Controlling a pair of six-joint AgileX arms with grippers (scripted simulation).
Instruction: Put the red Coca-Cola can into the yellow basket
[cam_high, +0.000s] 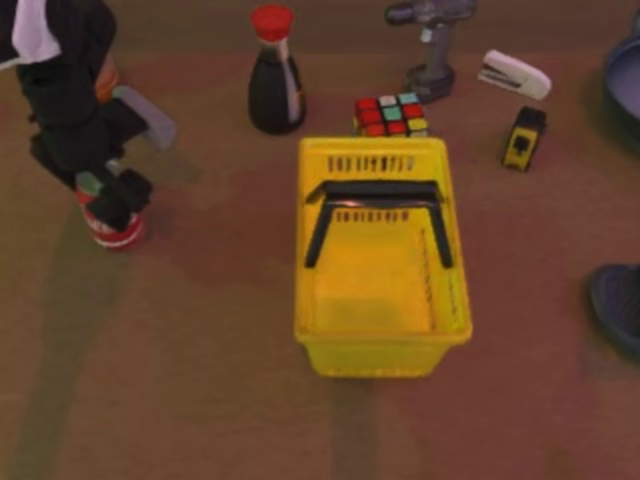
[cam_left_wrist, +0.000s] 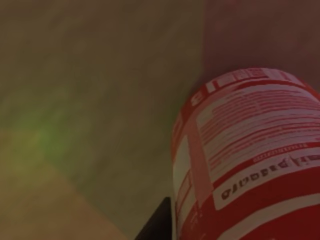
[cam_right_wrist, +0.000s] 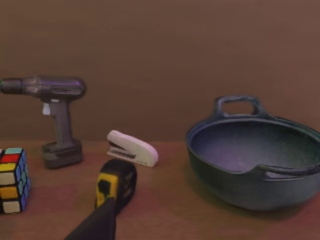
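The red Coca-Cola can (cam_high: 116, 233) stands upright on the table at the left side, well left of the yellow basket (cam_high: 315, 300). My left gripper (cam_high: 110, 196) reaches down over the can's top, shut on it. In the left wrist view the can (cam_left_wrist: 250, 160) fills much of the right half of the picture, and one dark finger (cam_left_wrist: 157, 225) lies against its side. The basket is empty, with its black handles (cam_high: 380, 190) folded across its far half. My right gripper (cam_high: 615, 300) stays parked at the right edge, open, with one finger (cam_right_wrist: 100, 222) showing.
Behind the basket stand a dark soy-sauce bottle with a red cap (cam_high: 275, 85), a colour cube (cam_high: 390, 115), a drill (cam_high: 432, 45), a white stapler (cam_high: 515, 73) and a yellow tape measure (cam_high: 523, 137). A dark pot (cam_high: 625, 75) sits at the back right.
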